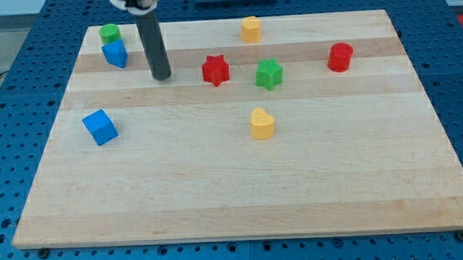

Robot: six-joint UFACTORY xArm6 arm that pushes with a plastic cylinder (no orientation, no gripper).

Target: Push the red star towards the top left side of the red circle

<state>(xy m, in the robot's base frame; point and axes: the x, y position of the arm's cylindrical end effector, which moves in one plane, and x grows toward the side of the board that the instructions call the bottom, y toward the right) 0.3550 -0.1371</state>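
Observation:
The red star [215,70] lies on the wooden board [241,191] in its upper middle. The red circle [340,57], a short cylinder, stands well to the star's right near the view's upper right. My tip [162,76] rests on the board to the left of the red star, a short gap apart from it. A green star [268,74] sits just right of the red star, between it and the red circle.
A green block [109,32] and a blue block [114,54] sit together at the upper left, left of my rod. A blue cube [100,126] lies at the left. A yellow block [250,28] is at the top; a yellow heart [262,123] is mid-board.

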